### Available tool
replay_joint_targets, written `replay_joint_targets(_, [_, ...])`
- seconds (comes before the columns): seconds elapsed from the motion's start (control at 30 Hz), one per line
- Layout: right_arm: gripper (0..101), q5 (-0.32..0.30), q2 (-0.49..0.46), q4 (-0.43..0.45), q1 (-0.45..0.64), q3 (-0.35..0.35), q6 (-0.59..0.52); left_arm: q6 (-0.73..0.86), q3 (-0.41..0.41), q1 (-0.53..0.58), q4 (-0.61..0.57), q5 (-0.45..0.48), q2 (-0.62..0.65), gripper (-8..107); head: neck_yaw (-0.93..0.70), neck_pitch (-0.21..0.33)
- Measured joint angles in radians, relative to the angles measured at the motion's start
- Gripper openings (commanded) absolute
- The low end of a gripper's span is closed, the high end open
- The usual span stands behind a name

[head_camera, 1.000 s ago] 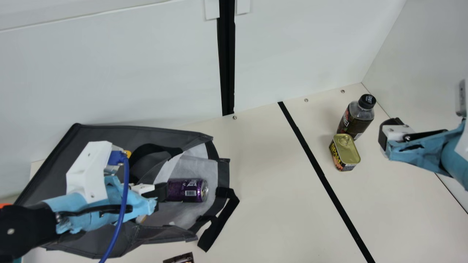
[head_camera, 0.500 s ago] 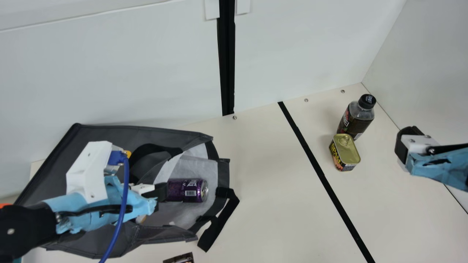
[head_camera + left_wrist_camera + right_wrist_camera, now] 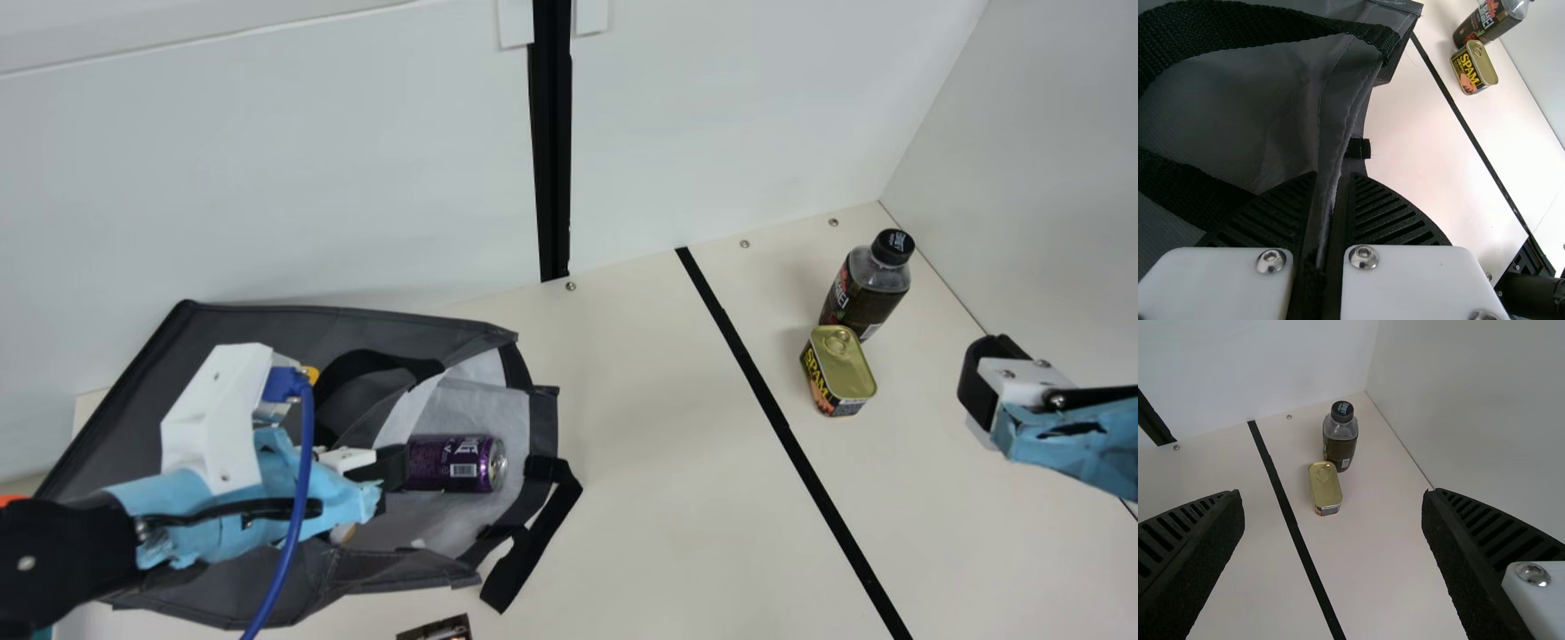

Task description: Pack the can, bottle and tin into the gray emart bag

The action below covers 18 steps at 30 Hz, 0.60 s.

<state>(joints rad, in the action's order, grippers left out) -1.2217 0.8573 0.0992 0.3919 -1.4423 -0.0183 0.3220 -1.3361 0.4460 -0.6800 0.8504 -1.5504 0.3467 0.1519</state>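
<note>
A small dark printed item (image 3: pixel 436 629), mostly cut off, lies at the near edge of a cream table (image 3: pixel 658 498), just beside the gray emart bag (image 3: pixel 293 591), which spreads across the near left with its mouth toward the right. A black strap (image 3: pixel 524 560) trails from the mouth onto the tabletop. At the bag's opening, the robot's left gripper (image 3: pixel 389 471) pinches a fold of the bag's edge between its ribbed fingers, seen closely in the left wrist view. The purple can (image 3: pixel 455 463) rests on its side inside the bag, on the pale lining (image 3: pixel 480 404), one end facing right. At the right of the scene, the right gripper (image 3: pixel 978 384) hangs with its fingers spread wide, nothing between them. A black stripe (image 3: pixel 782 431) runs along the table between the bag and the remaining groceries. On the far right, outside the bag, the tin (image 3: pixel 840 369) stands upright, its gold lid up, with the dark bottle (image 3: pixel 867 284) upright and black-capped right behind it; whether the two touch cannot be told. Beyond, a black post (image 3: pixel 553 160) rises against the white far wall (image 3: pixel 311 178).
</note>
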Motion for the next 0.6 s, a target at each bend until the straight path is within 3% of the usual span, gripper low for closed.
replay_joint_targets(0.6, [91, 0.001, 0.003, -0.068, 0.051, 0.011, -0.047, 0.0, 0.0, 0.0, 0.0, 0.0, 0.0, 10, 0.0, 0.0])
